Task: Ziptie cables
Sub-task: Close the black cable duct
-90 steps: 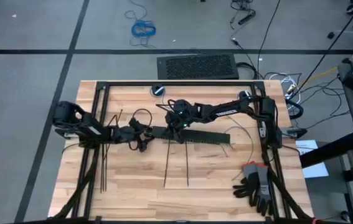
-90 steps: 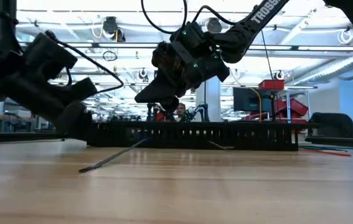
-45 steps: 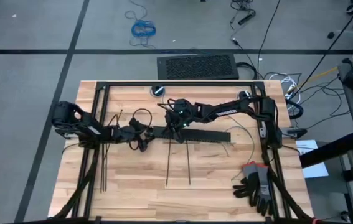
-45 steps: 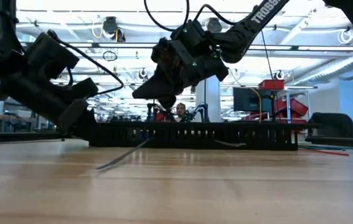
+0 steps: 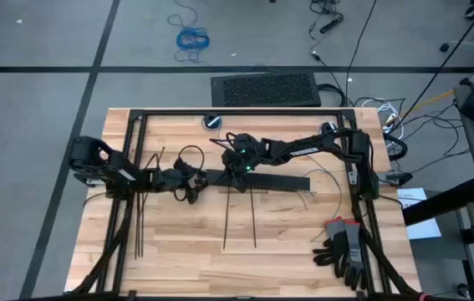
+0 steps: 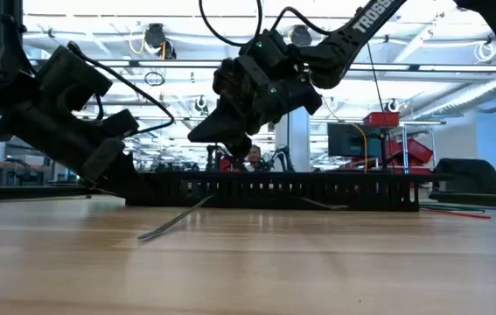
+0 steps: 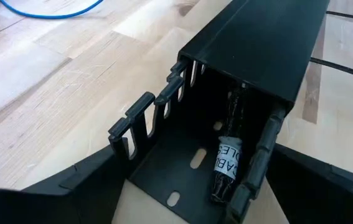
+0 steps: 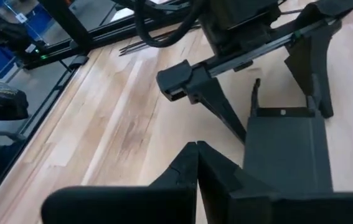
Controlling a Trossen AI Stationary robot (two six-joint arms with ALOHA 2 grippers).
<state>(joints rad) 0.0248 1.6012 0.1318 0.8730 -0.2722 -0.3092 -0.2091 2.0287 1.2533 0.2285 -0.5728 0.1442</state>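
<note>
A black slotted bar (image 5: 257, 181) lies across the table's middle. My left gripper (image 5: 193, 182) is at the bar's left end, its fingers on either side of the open channel (image 7: 195, 162). A dark labelled bundle (image 7: 226, 168) lies inside that channel. My right gripper (image 6: 197, 137) hovers shut just above the bar near that same end, with nothing seen between its fingers. Two zipties (image 5: 238, 217) run from the bar toward the near edge; others (image 5: 140, 219) lie at the left. Thin coloured cables (image 6: 457, 211) lie on the table past the bar's right end. My left gripper clasps the slotted bar's left end between its two fingers, one finger (image 7: 83, 183) outside the slotted wall (image 7: 129, 134), the other (image 7: 313, 186) outside the opposite wall (image 7: 260, 168). The fingers slant down from the table's left, along the bar. The bar rests on the table.
A pair of grey and red gloves (image 5: 344, 247) lies at the near right. A black metal frame (image 5: 237, 113) runs around the table top. A coiled blue cable (image 5: 192, 38) and a black mat (image 5: 266, 88) lie on the floor beyond the far edge.
The near end of the ziptie under the bar's left part has swung a little toward the table's right, while its far end stays at the bar. Both grippers hold nearly the same places.
</note>
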